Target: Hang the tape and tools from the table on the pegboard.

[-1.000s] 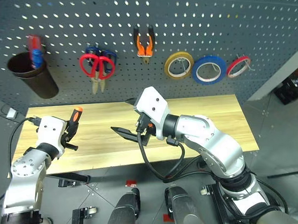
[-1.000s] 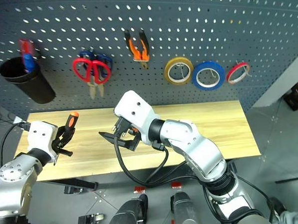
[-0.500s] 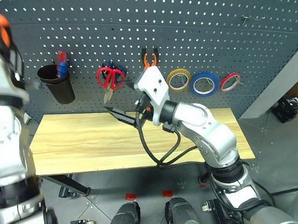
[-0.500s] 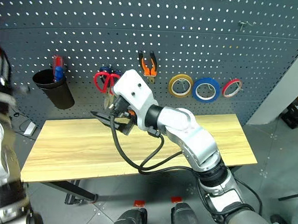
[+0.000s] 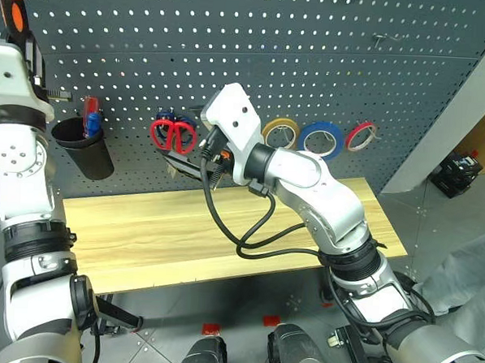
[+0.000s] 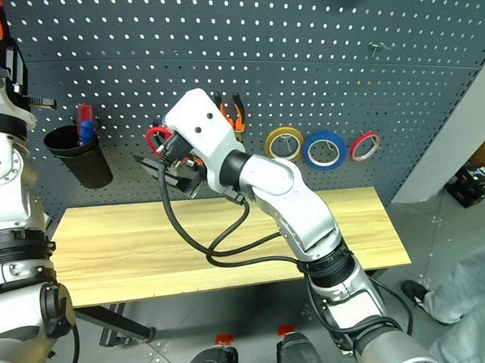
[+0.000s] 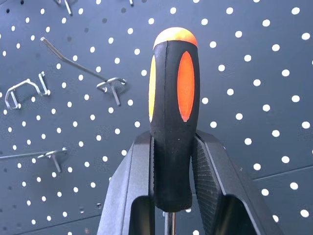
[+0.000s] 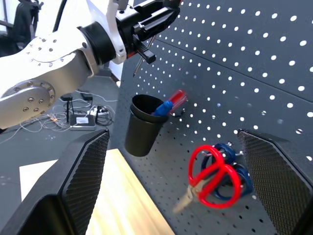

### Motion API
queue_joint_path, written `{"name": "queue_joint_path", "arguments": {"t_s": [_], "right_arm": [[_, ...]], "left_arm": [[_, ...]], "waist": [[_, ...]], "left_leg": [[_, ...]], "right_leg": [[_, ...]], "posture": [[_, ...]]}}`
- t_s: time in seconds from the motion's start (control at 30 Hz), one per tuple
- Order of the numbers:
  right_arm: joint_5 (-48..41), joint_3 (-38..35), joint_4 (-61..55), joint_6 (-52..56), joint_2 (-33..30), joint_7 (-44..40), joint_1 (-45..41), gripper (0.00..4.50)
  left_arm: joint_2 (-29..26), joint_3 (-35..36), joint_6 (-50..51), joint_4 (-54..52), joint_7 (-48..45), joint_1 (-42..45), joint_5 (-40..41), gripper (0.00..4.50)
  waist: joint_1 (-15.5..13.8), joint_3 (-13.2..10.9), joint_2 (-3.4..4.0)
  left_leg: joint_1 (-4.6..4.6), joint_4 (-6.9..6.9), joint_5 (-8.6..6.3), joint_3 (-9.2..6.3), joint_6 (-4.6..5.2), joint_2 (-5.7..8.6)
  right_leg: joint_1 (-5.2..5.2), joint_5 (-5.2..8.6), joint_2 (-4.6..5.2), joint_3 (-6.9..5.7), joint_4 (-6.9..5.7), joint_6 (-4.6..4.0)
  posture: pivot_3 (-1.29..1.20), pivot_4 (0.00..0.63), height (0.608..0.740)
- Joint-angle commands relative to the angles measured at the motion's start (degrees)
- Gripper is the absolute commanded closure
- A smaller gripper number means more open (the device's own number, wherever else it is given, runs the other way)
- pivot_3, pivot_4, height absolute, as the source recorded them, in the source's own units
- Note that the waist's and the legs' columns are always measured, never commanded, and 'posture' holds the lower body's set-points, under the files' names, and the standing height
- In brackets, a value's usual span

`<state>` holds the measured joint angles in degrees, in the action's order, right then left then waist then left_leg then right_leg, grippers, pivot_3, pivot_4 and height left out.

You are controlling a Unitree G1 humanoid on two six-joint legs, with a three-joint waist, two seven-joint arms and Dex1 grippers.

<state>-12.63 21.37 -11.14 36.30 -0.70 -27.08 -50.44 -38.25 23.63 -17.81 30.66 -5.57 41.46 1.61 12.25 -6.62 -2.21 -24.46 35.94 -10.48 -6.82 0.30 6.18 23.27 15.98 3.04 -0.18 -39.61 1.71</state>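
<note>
Left gripper [image 7: 173, 161] clamped on the screwdriver [image 7: 172, 112] – handle up, held close to the pegboard [image 5: 314, 63] at 10 o'clock of the head view. Right gripper [image 8: 178, 161] jaws wide apart, nothing in them, just in front of the red-handled scissors [image 8: 211, 176] hanging on the board. Pliers [image 6: 232, 116], blue tape [image 5: 320, 139] hang at 12–1 o'clock. Table [image 5: 224, 229] below.

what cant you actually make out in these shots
- Screwdriver shaft and tip: in the left wrist view all but a short piece of the shaft is out of frame.
- Pliers: in the right eye view the right arm hides all but the handle tops.
- Blue scissors: in the right wrist view the red scissors cover most of them.
- Cup contents: the cup hides all but the red and blue top.
</note>
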Motion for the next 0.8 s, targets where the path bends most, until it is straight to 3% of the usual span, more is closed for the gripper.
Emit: {"name": "queue_joint_path", "arguments": {"t_s": [0.03, 0.23, 0.8], "right_arm": [[-0.26, -0.79, -2.25, -1.04, 0.95, -0.17, -0.57, 0.0], [-0.75, -0.92, -3.54, -0.51, 1.59, -0.25, 0.35, 0.0], [-0.56, -0.44, -5.89, 2.02, 3.25, 0.92, 2.45, 0.0]], "left_arm": [[-1.29, -0.47, -4.41, 2.89, 1.13, 0.66, -0.68, 3.78], [-1.62, -0.02, -8.3, 9.51, 3.55, -0.48, -0.33, 3.78], [-0.95, -3.41, -12.52, 23.43, 3.74, 8.56, -0.14, 3.78]], "waist": [[0.4, 0.06, -0.04], [0.52, 0.1, -0.04], [0.5, 0.11, -0.06]], "left_leg": [[0.0, 0.02, -0.01, -0.03, 0.02, 0.0], [0.01, 0.09, 0.03, -0.15, -0.02, 0.01], [0.0, 0.12, 0.05, -0.24, -0.04, 0.03]], "right_leg": [[0.0, 0.0, 0.0, -0.03, -0.02, 0.0], [0.02, 0.0, 0.0, -0.14, -0.26, 0.0], [-0.01, 0.01, 0.02, -0.25, -0.3, 0.01]], "posture": [[-0.22, 0.043, 0.74], [-0.22, 0.048, 0.74], [-0.23, 0.081, 0.74]]}}
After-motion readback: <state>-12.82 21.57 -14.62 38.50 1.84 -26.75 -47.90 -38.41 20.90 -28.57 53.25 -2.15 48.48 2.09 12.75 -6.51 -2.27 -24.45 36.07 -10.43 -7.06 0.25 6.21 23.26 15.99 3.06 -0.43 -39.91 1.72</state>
